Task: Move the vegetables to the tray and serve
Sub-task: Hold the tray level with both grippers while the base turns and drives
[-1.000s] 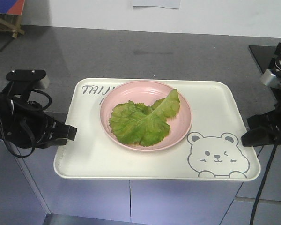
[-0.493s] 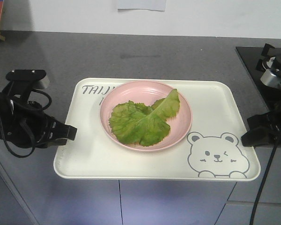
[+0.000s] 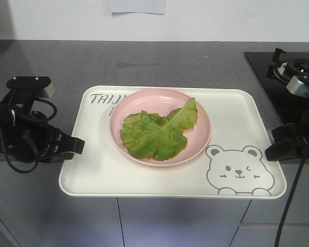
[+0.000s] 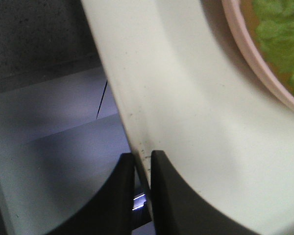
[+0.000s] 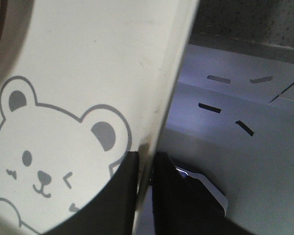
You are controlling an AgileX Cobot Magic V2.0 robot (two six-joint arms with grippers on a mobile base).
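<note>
While both arms grip it, the tray: cream-white, level, reaching out past the front edge of the grey counter; whether its far side rests on the counter cannot be told.
Lettuce: green leaves piled on the pink plate, which sits on the tray's middle, a little toward the far left corner.
Lettering: only "TAIJ" shows at the tray's far left corner; the plate covers what follows, and nearly all of a second line.
Bear drawing: at the tray's near right corner, cut off at the chest by the rim.
Left gripper: at the tray's left short edge, toward the near corner; from the front its tips are a dark blur.
Left wrist view: the two black fingers are pinched on the tray rim, with the plate and lettuce cut off at the upper right corner.
Right gripper: at the tray's right short edge beside the bear, its arm cut off by the frame.
Right wrist view: the fingers are clamped on the tray rim; their lower parts are out of frame.
Stove: black, on the counter beyond the tray's far right corner, partly out of frame.
Paper: on the wall behind the tray, top cut off.
</note>
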